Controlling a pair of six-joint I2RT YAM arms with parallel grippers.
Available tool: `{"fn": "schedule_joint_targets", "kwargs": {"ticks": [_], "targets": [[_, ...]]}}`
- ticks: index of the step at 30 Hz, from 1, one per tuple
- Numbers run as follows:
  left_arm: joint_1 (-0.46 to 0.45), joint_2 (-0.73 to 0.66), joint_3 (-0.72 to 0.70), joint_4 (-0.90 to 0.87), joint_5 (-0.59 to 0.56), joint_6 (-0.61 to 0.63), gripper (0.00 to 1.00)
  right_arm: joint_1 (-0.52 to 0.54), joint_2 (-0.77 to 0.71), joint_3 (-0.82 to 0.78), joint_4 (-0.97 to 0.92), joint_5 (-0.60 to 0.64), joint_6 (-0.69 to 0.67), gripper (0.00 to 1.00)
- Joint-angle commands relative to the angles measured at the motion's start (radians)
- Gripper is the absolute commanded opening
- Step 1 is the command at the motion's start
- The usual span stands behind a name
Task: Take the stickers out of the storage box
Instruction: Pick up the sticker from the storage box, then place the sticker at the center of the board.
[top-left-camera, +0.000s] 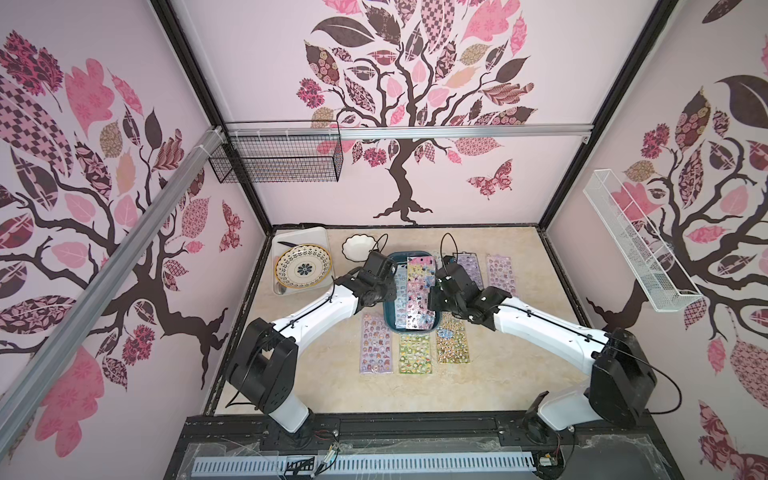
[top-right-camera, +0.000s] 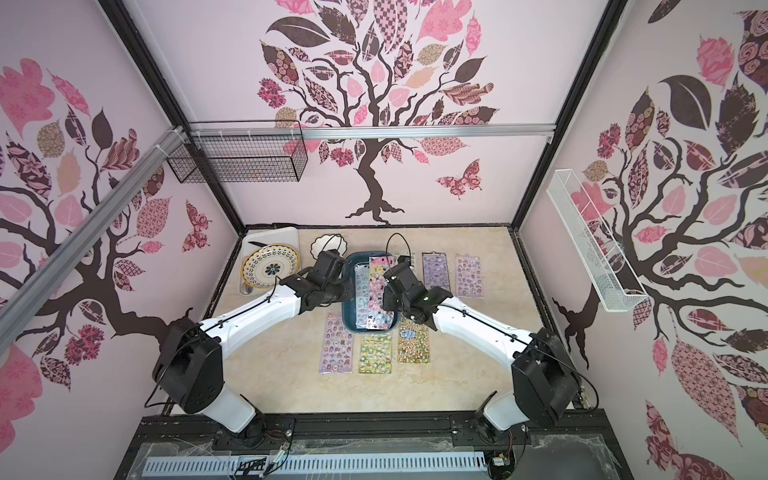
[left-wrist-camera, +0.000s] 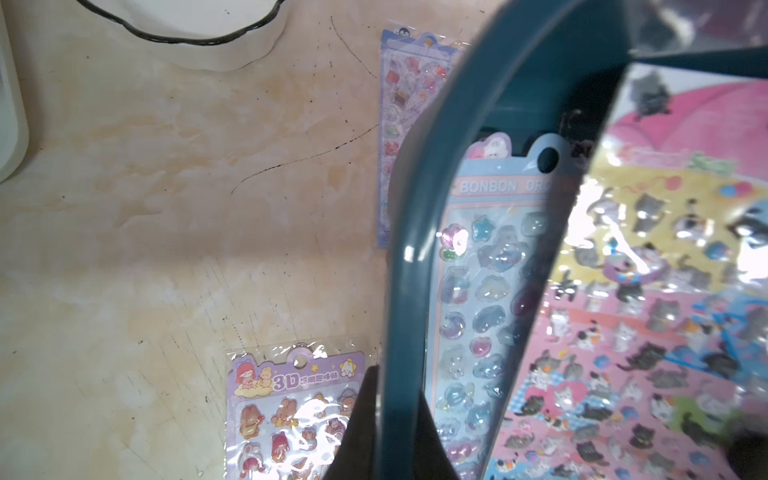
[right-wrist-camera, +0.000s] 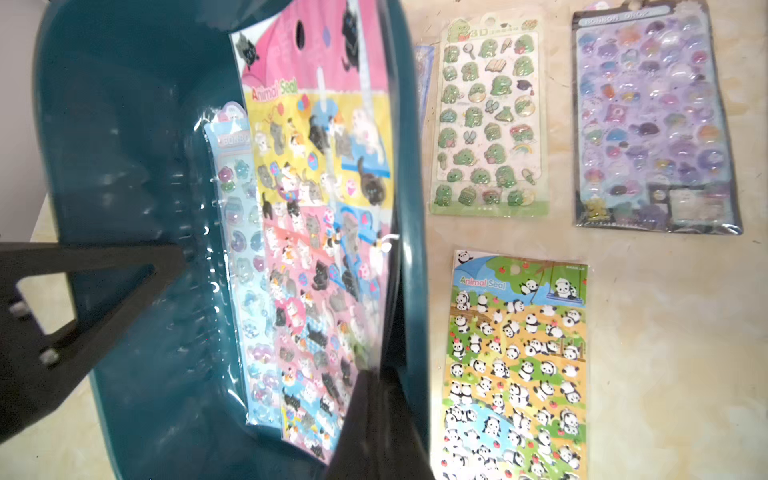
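Left gripper (left-wrist-camera: 390, 424) clamped on storage box (left-wrist-camera: 415, 208) wall, centre frame, guessing to pin it. Right gripper (right-wrist-camera: 374, 415) pinching pink cat sheet (right-wrist-camera: 316, 249) edge, lower middle, looks ready for lifting out.

A white tray (top-left-camera: 319, 233) sits in the far corner of the marbled beige tabletop (top-left-camera: 498, 374). On the tray rests a round plate (top-left-camera: 303, 266) with a black flower at its middle and a yellow rim. A thin dark utensil (top-left-camera: 286, 243) lies behind the plate on the tray. Just beside the tray stands a white scalloped bowl (top-left-camera: 358, 246) with a dark rim. High above the tray, a black wire basket (top-left-camera: 282, 160) hangs from a metal rail on the back wall. Well apart from the tray, a white mesh shelf (top-left-camera: 636, 245) hangs on the opposite side wall. Tree decals (top-left-camera: 403, 124) with pink and brown leaves cover the walls.
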Motion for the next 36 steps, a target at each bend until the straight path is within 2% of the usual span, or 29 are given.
{"fn": "schedule_joint_targets", "kwargs": {"ticks": [1,11,14,20,24,33,36], "targets": [[0.044,0.001,0.034,0.01,-0.004,-0.018,0.0,-0.008,-0.101,0.043,-0.104,-0.005,0.023,0.0],[0.048,-0.001,0.042,-0.004,-0.016,-0.016,0.0,-0.052,-0.261,0.11,-0.351,-0.048,0.021,0.0],[0.048,0.002,0.046,-0.01,-0.005,-0.022,0.0,-0.072,-0.314,0.12,-0.439,-0.011,0.029,0.0],[0.051,-0.011,0.049,-0.014,-0.014,-0.021,0.0,-0.226,-0.344,0.096,-0.634,-0.047,0.017,0.0],[0.062,-0.015,0.05,-0.017,-0.024,-0.014,0.0,-0.295,-0.291,0.035,-0.649,-0.049,0.028,0.0],[0.062,0.013,0.059,-0.029,-0.025,-0.007,0.0,-0.311,-0.084,0.044,-0.712,0.053,0.003,0.0],[0.061,0.007,0.056,-0.025,-0.021,-0.008,0.0,-0.341,-0.036,0.029,-0.693,0.019,-0.019,0.0]]}}
